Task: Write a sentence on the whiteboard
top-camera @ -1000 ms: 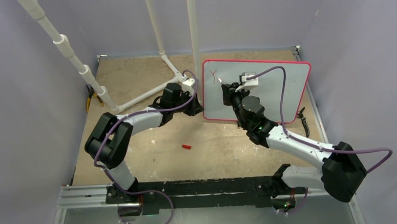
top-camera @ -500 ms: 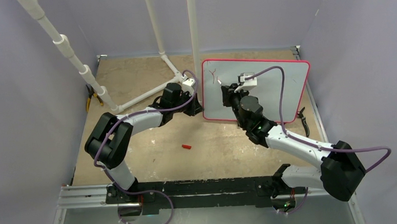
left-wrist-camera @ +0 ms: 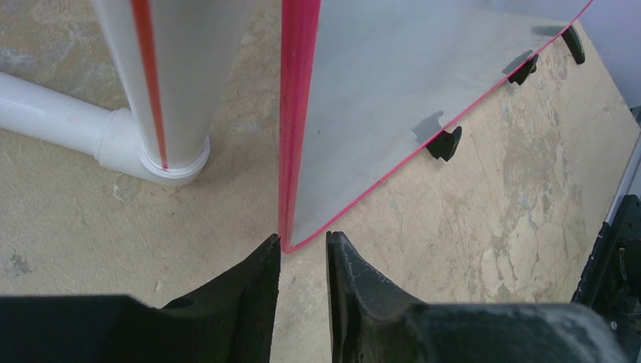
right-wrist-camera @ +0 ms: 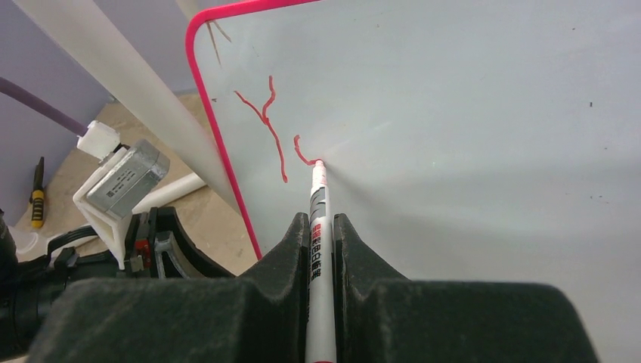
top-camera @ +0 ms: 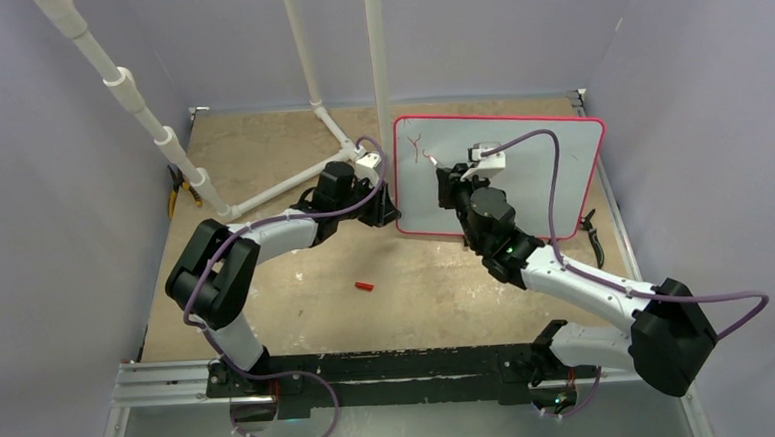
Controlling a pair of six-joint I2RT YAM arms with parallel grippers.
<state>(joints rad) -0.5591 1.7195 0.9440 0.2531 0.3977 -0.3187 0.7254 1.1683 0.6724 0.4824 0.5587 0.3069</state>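
The whiteboard (top-camera: 577,184) stands on its lower edge on the tabletop (top-camera: 417,287), right of centre in the upper half of the overhead view, its pink-framed left edge just beside an upright white pipe (top-camera: 376,49). Small black feet (left-wrist-camera: 444,144) show along its bottom edge in the left wrist view. The writing so far is only a few thin red strokes (right-wrist-camera: 262,115) in the board's upper left corner: a forked line running down and to the right, and a short hooked mark just beside it. No word can be read from them. The right jaws are clamped on a white marker (right-wrist-camera: 318,204) that points up the middle of the right wrist view, its tip touching the board at the end of the hooked mark. The left jaws sit low at the board's lower left corner, at the bottom of the left wrist view; they stand a little apart with bare tabletop showing in the gap, and the pink corner meets the tip of the jaw on the left of that frame. A small red cap (top-camera: 365,287) lies alone on the tabletop near the centre of the overhead view, well apart from the board. A yellow-handled tool (top-camera: 174,200) lies at the tabletop's left edge.
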